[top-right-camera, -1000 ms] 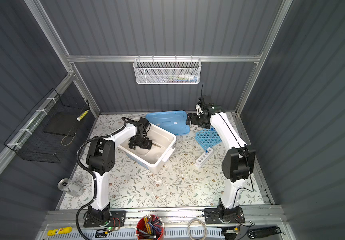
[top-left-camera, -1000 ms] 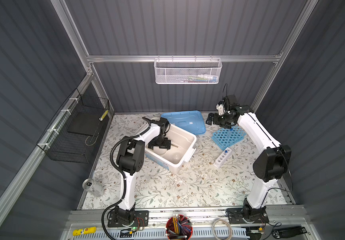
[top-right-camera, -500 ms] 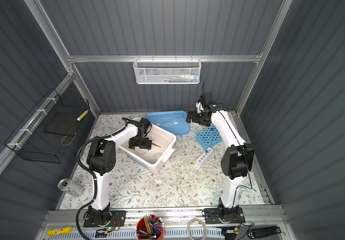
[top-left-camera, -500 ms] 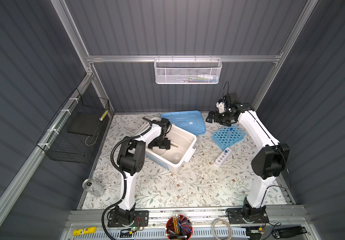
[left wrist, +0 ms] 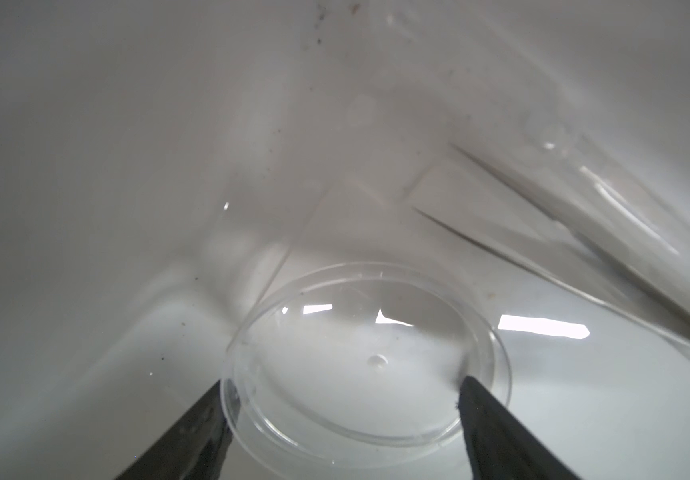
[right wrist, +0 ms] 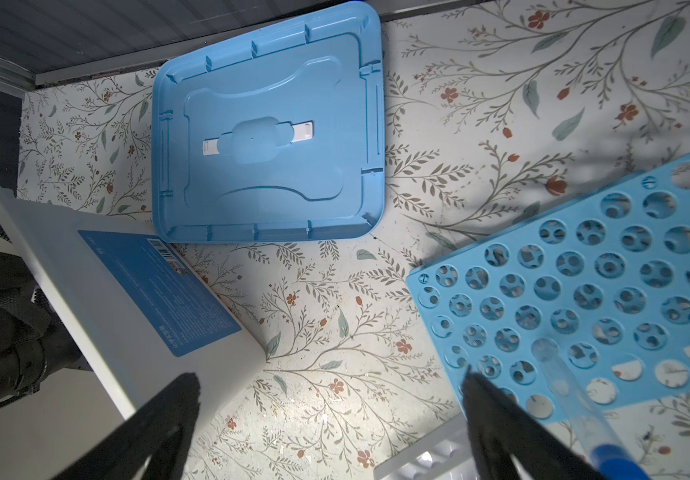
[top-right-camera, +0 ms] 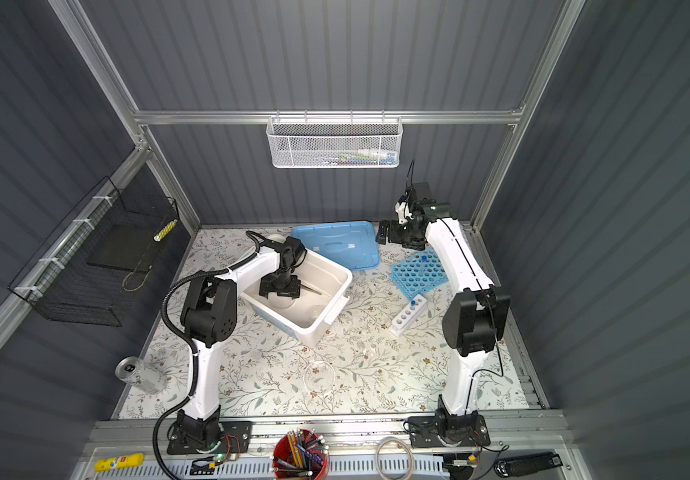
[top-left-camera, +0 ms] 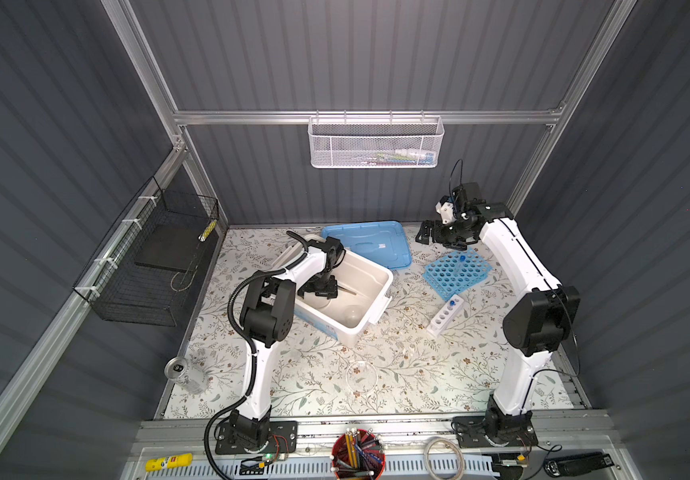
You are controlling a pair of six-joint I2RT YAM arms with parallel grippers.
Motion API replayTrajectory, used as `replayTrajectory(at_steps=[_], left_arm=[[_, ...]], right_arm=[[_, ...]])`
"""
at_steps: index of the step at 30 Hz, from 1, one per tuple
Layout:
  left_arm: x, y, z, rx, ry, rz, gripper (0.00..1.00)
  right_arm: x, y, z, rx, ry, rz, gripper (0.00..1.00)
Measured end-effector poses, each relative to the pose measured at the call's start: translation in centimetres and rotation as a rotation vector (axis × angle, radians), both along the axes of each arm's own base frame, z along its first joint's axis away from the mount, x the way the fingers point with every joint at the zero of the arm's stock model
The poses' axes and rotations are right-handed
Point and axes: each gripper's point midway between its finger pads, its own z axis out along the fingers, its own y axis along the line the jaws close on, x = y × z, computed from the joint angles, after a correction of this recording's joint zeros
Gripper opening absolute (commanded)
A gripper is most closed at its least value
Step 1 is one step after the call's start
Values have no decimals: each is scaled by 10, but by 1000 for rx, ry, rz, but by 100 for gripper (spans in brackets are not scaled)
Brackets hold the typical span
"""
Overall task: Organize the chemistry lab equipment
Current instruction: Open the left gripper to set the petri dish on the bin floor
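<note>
We see dish (left wrist: 359, 345) between parted jaws of left gripper (left wrist: 341, 392) only in wrist view; arm bent down into bin (top-left-camera: 366, 274). Right gripper (right wrist: 330, 382) spread wide.

Dish (left wrist: 366, 365) in bin (top-left-camera: 360, 328), lid (top-left-camera: 370, 245) behind bin, rack (top-left-camera: 455, 272) R of lid

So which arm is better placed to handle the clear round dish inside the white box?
Left: the left fingers sit either side of the dish inside the box; the right fingers hang open near the blue lid.
</note>
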Motion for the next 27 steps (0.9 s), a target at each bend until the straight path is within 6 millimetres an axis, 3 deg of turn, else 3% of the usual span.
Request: replayTrajectory(at_steps=[2, 6, 27], left_arm=[[0, 0, -1, 6, 2, 2, 78], [1, 0, 0, 15, 1, -3, 93], [15, -5, 21, -6, -67, -3, 96]], right_arm=[[0, 0, 0, 2, 1, 0, 99], [0, -1, 0, 6, 1, 0, 99], [4, 5, -4, 26, 17, 19, 99]])
